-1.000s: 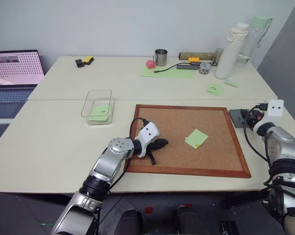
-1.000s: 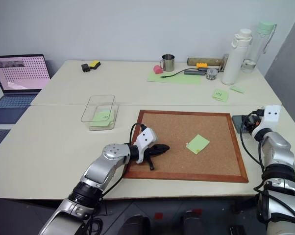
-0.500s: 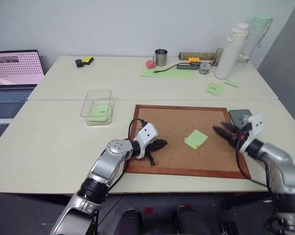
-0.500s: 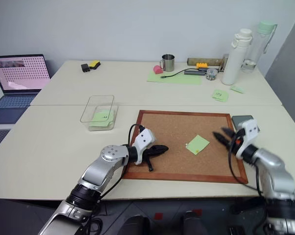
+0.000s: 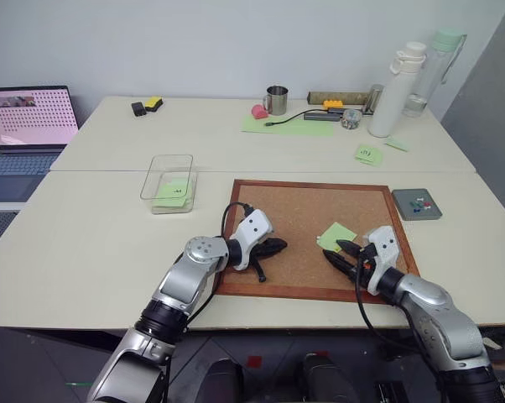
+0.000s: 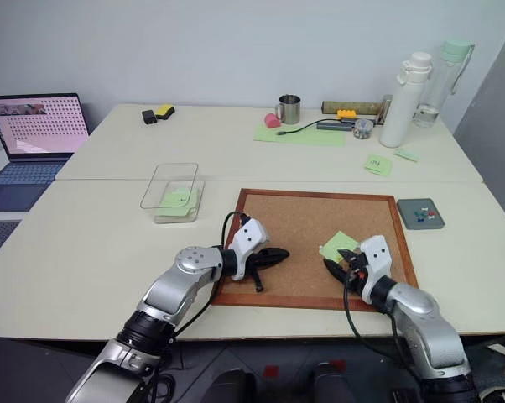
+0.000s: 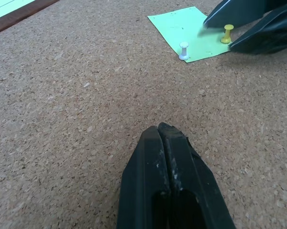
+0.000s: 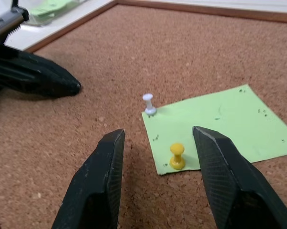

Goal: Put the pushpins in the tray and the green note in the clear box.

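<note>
The green note (image 5: 337,235) lies on the cork board (image 5: 269,201), pinned at its left corner by a white pushpin (image 8: 149,104) and at its near corner by a yellow pushpin (image 8: 177,156). My right gripper (image 8: 158,134) is open, low over the board, its two fingers to either side of the yellow pin and just short of it. On the board to the left of the note rests my left gripper (image 5: 279,246), shut on nothing. The dark-grey tray (image 5: 406,211) sits right of the board with a few pushpins (image 5: 418,204) in it. The clear box (image 5: 169,158) stands left of the board.
A green slip (image 5: 173,193) lies inside the clear box. At the back of the table stand two bottles (image 5: 397,88), a metal cup (image 5: 275,99), a pale-green sheet (image 5: 290,126) and written green notes (image 5: 367,154). A laptop (image 5: 30,117) is far left.
My right arm has swung from the tray at the table's right side toward the front and left to the green note, its gripper open throughout. The left arm has stayed still.
</note>
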Controlling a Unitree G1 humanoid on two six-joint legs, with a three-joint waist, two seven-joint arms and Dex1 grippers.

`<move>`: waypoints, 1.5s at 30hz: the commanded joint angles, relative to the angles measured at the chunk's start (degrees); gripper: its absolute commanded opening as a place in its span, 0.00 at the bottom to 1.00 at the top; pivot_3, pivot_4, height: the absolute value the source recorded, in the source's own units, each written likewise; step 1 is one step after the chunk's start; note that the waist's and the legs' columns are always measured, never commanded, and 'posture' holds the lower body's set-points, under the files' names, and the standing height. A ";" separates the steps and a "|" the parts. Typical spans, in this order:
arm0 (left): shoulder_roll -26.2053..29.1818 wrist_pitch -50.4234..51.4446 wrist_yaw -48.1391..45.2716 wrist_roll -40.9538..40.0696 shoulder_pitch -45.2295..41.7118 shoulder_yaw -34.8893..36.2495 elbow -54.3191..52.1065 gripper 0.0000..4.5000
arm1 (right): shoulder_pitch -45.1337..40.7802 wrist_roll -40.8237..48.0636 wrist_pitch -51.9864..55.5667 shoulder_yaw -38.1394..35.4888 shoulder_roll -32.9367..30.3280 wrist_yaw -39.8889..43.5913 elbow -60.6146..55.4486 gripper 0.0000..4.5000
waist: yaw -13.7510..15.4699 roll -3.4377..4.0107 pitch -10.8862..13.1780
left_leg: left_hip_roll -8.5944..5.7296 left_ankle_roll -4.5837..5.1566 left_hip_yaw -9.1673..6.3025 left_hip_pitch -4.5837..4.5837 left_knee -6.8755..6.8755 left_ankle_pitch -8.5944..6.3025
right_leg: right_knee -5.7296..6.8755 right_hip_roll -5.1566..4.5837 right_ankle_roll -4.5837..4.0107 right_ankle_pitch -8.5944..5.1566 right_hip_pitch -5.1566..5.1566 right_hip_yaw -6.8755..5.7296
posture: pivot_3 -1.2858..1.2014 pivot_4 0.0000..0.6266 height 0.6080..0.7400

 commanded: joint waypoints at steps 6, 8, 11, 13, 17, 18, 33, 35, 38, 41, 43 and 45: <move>0.89 1.22 -0.04 1.49 1.13 -0.90 2.88 0.00 | -0.58 0.21 -1.50 -1.82 1.34 -1.09 0.49 0.44 | 0.01 -0.02 -0.01 | 0.00 0.00 -0.01 0.00 0.00 0.00 | 0.00 0.00 0.00 0.00 0.01 -0.02 | 0.52 0.24 1.00; 0.94 1.20 -0.10 1.48 1.32 -0.92 2.70 0.00 | -0.23 0.34 -1.57 -1.93 1.39 -0.99 0.26 0.38 | 0.01 -0.02 -0.01 | 0.00 0.00 0.00 0.00 0.00 0.00 | 0.00 0.00 0.00 0.00 0.01 -0.01 | 0.52 0.24 1.00; 0.99 1.08 -0.26 1.50 1.50 -1.00 2.61 0.00 | 0.35 0.33 -1.69 -2.16 1.31 -0.91 -0.22 0.29 | 0.01 -0.02 -0.01 | 0.00 0.00 0.00 0.00 0.00 0.00 | 0.00 0.00 0.00 0.00 0.01 -0.02 | 0.52 0.24 1.00; 0.97 0.93 -0.30 1.56 1.53 -1.08 2.68 0.00 | 0.65 0.15 -1.97 -2.43 1.32 -1.12 -0.37 0.20 | 0.01 -0.02 -0.01 | 0.00 0.00 0.00 0.00 0.00 0.00 | 0.00 0.00 0.00 0.00 0.01 -0.01 | 0.52 0.24 1.00; 0.88 0.68 -0.39 1.62 1.41 -1.23 2.93 0.00 | 1.18 0.28 -2.27 -3.05 1.33 -1.50 -1.40 0.03 | 0.02 -0.02 -0.01 | 0.00 0.00 -0.01 -0.01 -0.01 0.00 | -0.01 0.00 0.00 0.00 0.01 -0.02 | 0.52 0.24 1.00; 0.89 0.63 -0.43 1.63 1.40 -1.27 2.97 0.00 | 1.30 0.41 -2.24 -3.24 1.30 -1.60 -1.89 0.00 | 0.02 -0.02 -0.01 | 0.00 0.00 -0.01 -0.01 -0.01 0.00 | -0.01 0.00 0.01 -0.01 0.01 -0.02 | 0.52 0.24 1.00; 0.99 0.35 -0.84 1.75 1.54 -1.83 3.13 0.00 | -0.60 11.15 4.65 -10.90 1.83 -5.18 -13.69 0.00 | 0.12 -0.03 -0.01 | -0.01 0.00 -0.07 -0.09 -0.01 0.00 | -0.04 -0.02 0.00 -0.01 -0.02 -0.07 | 0.52 0.24 1.00; 0.97 0.41 -0.87 1.74 1.60 -1.92 3.06 0.00 | -2.05 13.26 6.02 -13.33 2.35 -6.72 -12.68 0.00 | 0.10 -0.03 0.00 | 0.00 0.00 -0.06 -0.09 -0.01 0.00 | -0.04 -0.02 0.00 -0.01 -0.02 -0.08 | 0.52 0.24 1.00; 1.05 0.58 -0.95 1.66 1.80 -1.98 2.79 0.00 | -4.74 12.12 6.40 -16.43 1.66 -10.01 -8.75 0.00 | 0.09 -0.03 -0.01 | 0.00 0.00 -0.06 -0.09 -0.01 0.00 | -0.04 -0.02 -0.01 -0.01 -0.02 -0.08 | 0.52 0.24 1.00; 1.19 0.83 -1.02 1.60 1.96 -1.95 2.55 0.00 | -9.78 6.90 4.68 -18.85 -2.47 -12.62 1.13 0.00 | 0.04 -0.03 0.00 | -0.02 0.00 -0.02 -0.08 -0.01 0.00 | -0.04 -0.04 -0.02 0.00 -0.02 -0.06 | 0.52 0.24 1.00; 1.27 0.99 -1.05 1.58 2.07 -1.99 2.32 0.00 | -13.89 4.26 3.20 -19.42 -5.25 -13.41 9.81 0.00 | 0.09 -0.03 -0.01 | -0.06 0.00 0.04 -0.08 0.00 0.00 | -0.05 -0.08 -0.04 0.01 -0.03 -0.02 | 0.52 0.24 1.00; 1.32 1.19 -1.06 1.60 2.18 -2.02 2.08 0.00 | -18.54 2.39 1.44 -20.00 -7.45 -13.52 19.34 0.00 | -0.06 -0.01 0.01 | -0.06 0.00 0.05 -0.08 -0.02 0.00 | -0.07 -0.06 -0.23 0.12 -0.02 -0.02 | 0.52 0.24 1.00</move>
